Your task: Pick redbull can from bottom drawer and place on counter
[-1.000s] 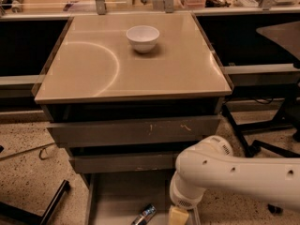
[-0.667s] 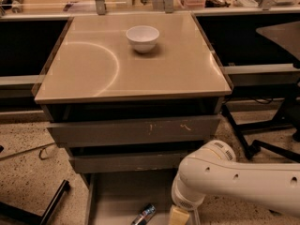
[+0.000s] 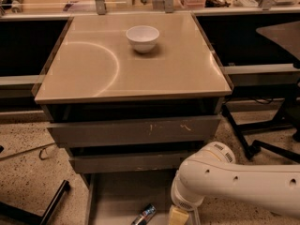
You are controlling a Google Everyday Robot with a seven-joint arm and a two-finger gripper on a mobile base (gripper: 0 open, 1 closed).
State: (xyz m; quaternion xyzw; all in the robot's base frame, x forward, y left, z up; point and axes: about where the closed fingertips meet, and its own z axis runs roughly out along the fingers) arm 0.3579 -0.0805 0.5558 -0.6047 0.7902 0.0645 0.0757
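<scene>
Camera view: the slim silver-and-blue metal redbull can (image 3: 144,215) lies tilted on the flat grey floor of the pulled-out bottom drawer (image 3: 119,196), at the lower frame edge. It is just left of the gripper (image 3: 178,216), whose cream-coloured end hangs from the white arm (image 3: 234,184) over the drawer's right part; the frame cuts it off, so its opening cannot be told. A white round bowl (image 3: 142,38) stands toward the rear of the glossy tan square counter (image 3: 93,69), above two wider grey drawers (image 3: 133,130).
</scene>
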